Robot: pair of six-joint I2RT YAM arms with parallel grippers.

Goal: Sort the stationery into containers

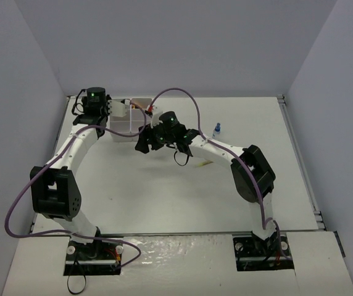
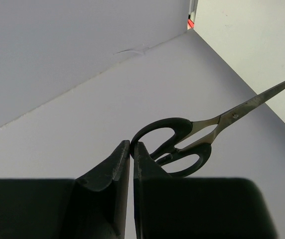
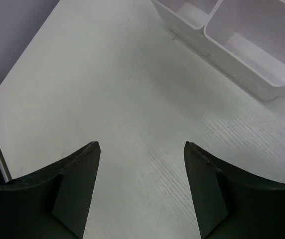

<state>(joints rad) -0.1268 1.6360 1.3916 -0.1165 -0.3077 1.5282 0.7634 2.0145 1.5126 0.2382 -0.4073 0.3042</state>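
Looking down past right end effector [image 3: 141, 145], fingers spread wide over white counter [image 3: 107, 89]. Upper right: white containers [image 3: 232, 63], two compartments showing, well apart from fingertips.

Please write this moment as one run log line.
left fingers: shut on scissors | right fingers: open, empty

The top camera looked down from above and behind the arm bases [image 1: 93, 246], taking in the whole white table [image 1: 164, 197]. The left wrist camera, close behind its black fingers [image 2: 107, 179], faced pale grey walls [image 2: 58, 59]. The right wrist camera looked down closely at the tabletop and the white plastic compartment block [image 3: 242, 45], both shared with the top view.
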